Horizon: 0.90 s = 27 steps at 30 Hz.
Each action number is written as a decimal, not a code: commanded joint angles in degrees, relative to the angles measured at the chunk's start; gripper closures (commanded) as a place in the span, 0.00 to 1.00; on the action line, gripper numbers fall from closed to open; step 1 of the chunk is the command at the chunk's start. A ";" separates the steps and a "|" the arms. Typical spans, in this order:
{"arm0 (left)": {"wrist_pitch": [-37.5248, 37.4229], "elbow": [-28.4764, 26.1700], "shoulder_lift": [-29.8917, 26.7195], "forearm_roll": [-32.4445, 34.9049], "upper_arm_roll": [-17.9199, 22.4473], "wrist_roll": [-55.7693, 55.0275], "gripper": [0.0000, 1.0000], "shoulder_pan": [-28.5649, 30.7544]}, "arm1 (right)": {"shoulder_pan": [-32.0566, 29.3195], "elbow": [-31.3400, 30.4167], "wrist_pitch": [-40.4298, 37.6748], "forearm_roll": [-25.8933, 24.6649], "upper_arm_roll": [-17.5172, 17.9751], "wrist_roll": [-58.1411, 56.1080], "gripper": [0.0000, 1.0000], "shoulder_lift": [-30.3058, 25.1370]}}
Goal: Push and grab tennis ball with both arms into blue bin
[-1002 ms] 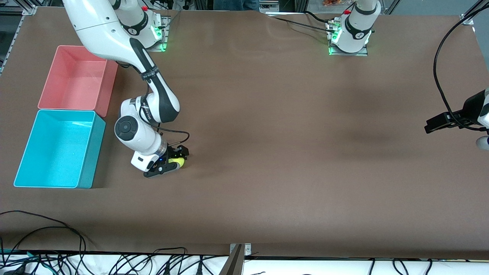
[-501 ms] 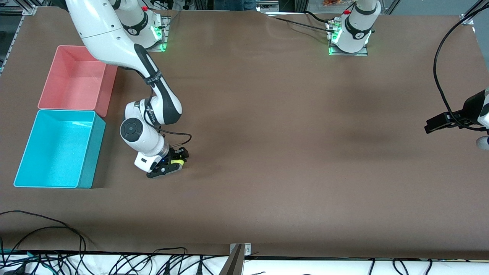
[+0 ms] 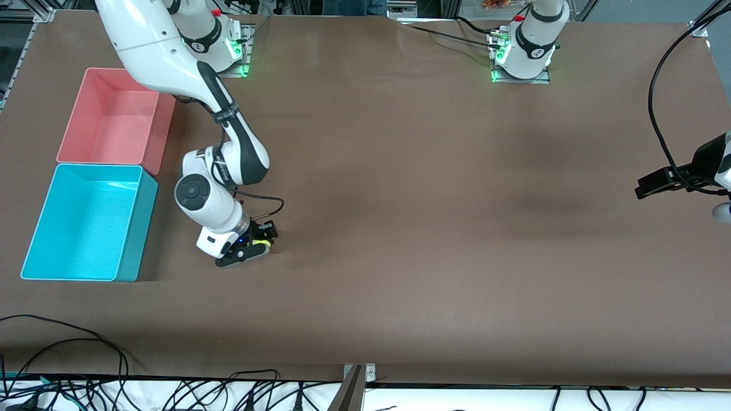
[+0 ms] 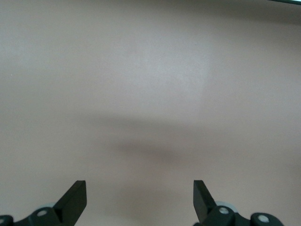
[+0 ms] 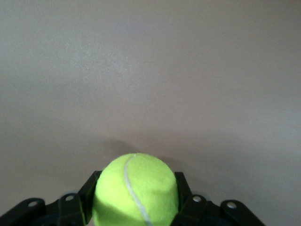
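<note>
Brown matte tabletop (image 3: 434, 188), evenly lit, with soft shadows toward its middle. Black cables (image 3: 85, 365) tangled along its near edge; metal frame rails (image 3: 25, 34) at one corner.

No legible text, label or number anywhere.

arms (image 3: 171, 63): white shells, blk joint bands | bases: green LEDs | grippers: blk | blk cables
</note>
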 commanded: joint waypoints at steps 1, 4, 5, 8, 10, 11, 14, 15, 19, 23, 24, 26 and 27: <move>-0.89 0.80 -0.39 -0.37 -0.08 1.25 0.00 0.19 | 0.04 0.61 -8.91 -2.04 -1.72 -0.88 0.67 -5.13; -0.89 0.80 -0.39 -0.37 -0.08 1.25 0.00 0.19 | -0.05 0.87 -12.16 -2.40 -2.52 -1.59 0.67 -6.97; -0.89 0.80 -0.39 -0.37 -0.08 1.25 0.00 0.19 | -0.05 0.78 -13.30 -2.40 -2.78 -1.59 0.67 -7.59; -0.89 0.80 -0.39 -0.37 -0.08 1.25 0.00 0.19 | -0.14 0.87 -17.52 -2.48 -3.57 -1.50 0.67 -10.14; -0.89 0.80 -0.39 -0.37 -0.08 1.25 0.00 0.19 | -0.14 0.87 -20.68 -2.48 -4.10 -1.50 0.67 -12.07; -0.89 0.80 -0.39 -0.37 -0.08 1.25 0.00 0.19 | -0.14 0.87 -22.44 -2.57 -4.45 -1.50 0.67 -13.12; -0.89 0.71 -0.39 -0.37 -0.08 1.25 0.00 0.19 | -0.14 0.87 -27.97 -2.57 -5.33 -1.50 0.67 -16.11; -0.89 0.80 -0.39 -0.37 -0.08 1.25 0.00 0.19 | -0.14 0.87 -29.65 -2.57 -5.68 -1.42 0.67 -17.08; -0.98 0.80 -0.39 -0.37 -0.08 1.25 0.00 0.19 | -0.14 0.87 -36.50 -4.50 -6.91 -1.41 0.67 -20.68; -0.98 0.80 -0.39 -0.37 -0.08 1.25 0.00 0.19 | -0.14 0.78 -41.52 -6.87 -8.14 -1.50 0.67 -24.11; -0.98 0.80 -0.39 -0.37 -0.08 1.25 0.00 0.19 | -0.14 0.78 -42.83 -7.31 -8.14 -1.50 0.67 -24.99; -0.98 0.80 -0.39 -0.37 -0.08 1.25 0.00 0.19 | -0.23 0.78 -45.30 -8.45 -8.32 -1.42 0.67 -26.66; -0.98 0.71 -0.39 -0.37 -0.08 1.25 0.00 0.19 | -0.23 0.78 -46.44 -8.89 -8.58 -1.41 0.67 -27.28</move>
